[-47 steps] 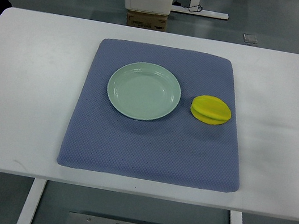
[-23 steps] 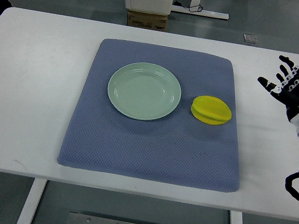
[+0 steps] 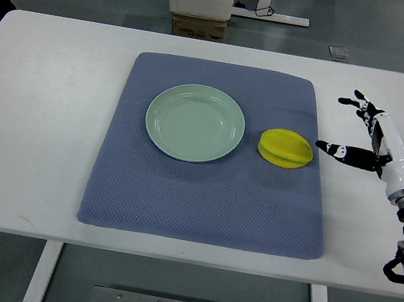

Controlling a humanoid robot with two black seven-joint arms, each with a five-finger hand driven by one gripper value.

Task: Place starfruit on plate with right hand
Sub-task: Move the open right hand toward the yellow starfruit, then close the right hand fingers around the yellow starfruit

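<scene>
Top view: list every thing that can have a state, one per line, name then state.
Starfruit: lying on the blue mat, right of the plate, not held.
Plate: upright on the mat, nothing on it.
Blue mat: spread flat on the table.
Right hand: open, fingers spread, just right of the starfruit, not touching it.
Table: white, carries the mat.

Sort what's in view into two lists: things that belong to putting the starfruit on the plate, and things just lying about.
Belongs to the job:
- starfruit, on the mat, right of the plate
- plate, bare
- right hand, open, near the starfruit but apart from it

Just there:
- blue mat under both
- white table
- cardboard box on the floor beyond the table
</scene>
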